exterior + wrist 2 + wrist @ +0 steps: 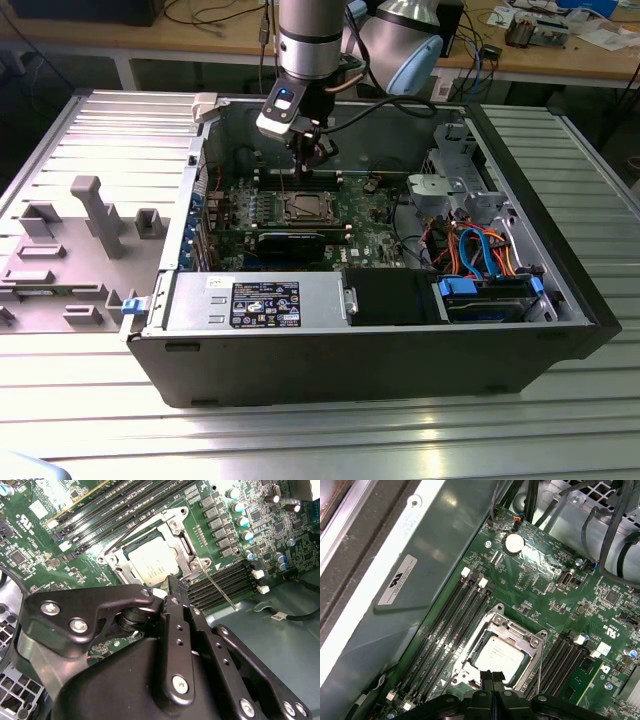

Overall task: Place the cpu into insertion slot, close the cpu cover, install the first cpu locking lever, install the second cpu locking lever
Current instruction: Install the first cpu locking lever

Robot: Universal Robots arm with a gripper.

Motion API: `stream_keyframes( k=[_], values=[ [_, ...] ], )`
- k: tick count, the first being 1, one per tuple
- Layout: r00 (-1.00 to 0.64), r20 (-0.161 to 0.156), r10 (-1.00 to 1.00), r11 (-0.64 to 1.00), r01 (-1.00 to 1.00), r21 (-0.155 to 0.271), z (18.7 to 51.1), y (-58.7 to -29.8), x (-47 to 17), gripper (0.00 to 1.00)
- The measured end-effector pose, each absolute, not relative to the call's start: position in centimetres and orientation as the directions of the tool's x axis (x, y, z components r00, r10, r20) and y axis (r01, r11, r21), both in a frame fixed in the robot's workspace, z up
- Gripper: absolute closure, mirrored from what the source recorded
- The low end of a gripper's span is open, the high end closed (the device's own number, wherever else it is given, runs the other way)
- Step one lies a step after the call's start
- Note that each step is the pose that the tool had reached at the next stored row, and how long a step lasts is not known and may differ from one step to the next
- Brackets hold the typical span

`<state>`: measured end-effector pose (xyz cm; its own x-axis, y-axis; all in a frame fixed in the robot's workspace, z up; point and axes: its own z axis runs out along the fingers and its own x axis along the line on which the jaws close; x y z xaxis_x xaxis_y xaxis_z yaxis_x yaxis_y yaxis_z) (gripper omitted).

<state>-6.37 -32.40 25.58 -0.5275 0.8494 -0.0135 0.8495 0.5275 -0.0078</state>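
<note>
1. Inside the open computer case (pixel 380 350), which is lying on its side on the slatted metal desk (pixel 300 440), the green circuit board (pixel 365 215) is facing upward, probably so the arm is working from above. The tool (pixel 312 152) is hanging just toward 12 o'clock of the insertion slot (pixel 290 210). Toward 4 o'clock the case is holding drives fed by blue and orange cables (pixel 480 245). Toward 6 o'clock a labelled silver box (pixel 200 300) is sitting against the front wall. At 9 o'clock of the case, a grey moulded panel (pixel 60 270) is lying on the desk.

2. Seen in the second wrist view, the cpu (pixel 150 562) is sitting in the slot and the cpu cover (pixel 176 522) is lying flat around it, its window framing the metal top. The tool's fingers are pressing together with nothing between them, likely forming one narrow tip for pushing at the cover's edge. A thin locking lever (pixel 220 588) is angling out from the slot's corner across the memory slots (pixel 235 572), so it is looking unlatched.

3. Seen in the first wrist view, the clenched tip is hovering at the cover's near edge, and I cannot tell whether it is touching. The chip is lying level inside the frame.
</note>
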Motion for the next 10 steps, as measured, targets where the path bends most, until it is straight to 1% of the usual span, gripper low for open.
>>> stream_keyframes(
  k=[10],
  values=[
    [-0.535,-0.013,0.845,0.535,0.845,-0.008,25.58,-32.40,-6.37,0.89]
  ],
)
